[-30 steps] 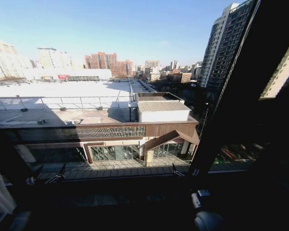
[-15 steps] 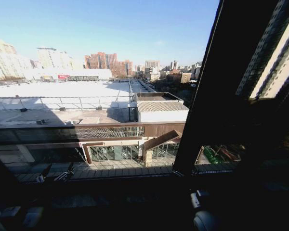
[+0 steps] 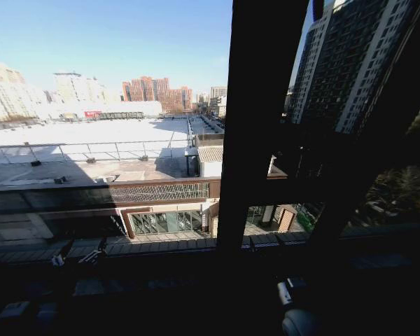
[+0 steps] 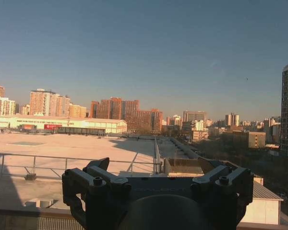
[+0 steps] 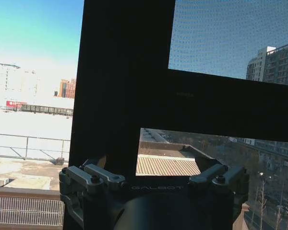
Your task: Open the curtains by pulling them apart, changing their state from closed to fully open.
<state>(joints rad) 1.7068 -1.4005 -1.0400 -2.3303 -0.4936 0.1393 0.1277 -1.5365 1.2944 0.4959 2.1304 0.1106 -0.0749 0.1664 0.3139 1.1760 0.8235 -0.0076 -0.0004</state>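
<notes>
window: the dark frame bar (image 3: 255, 119) stands upright just right of centre in the head view, with bare glass and city roofs on both sides.
curtains: no fabric lies across the glass; the panels are judged to be drawn off to the sides, so the task looks all but done.
left claw (image 4: 158, 191): raised toward the glass; it is fully open, and nothing is seen held.
right claw (image 5: 153, 189): held near the frame bar and mesh screen (image 5: 230, 33); it is fully open.
handling: sheer cloth is judged light, soft and easily bunched; a pleated inner edge would best be pinched.
</notes>
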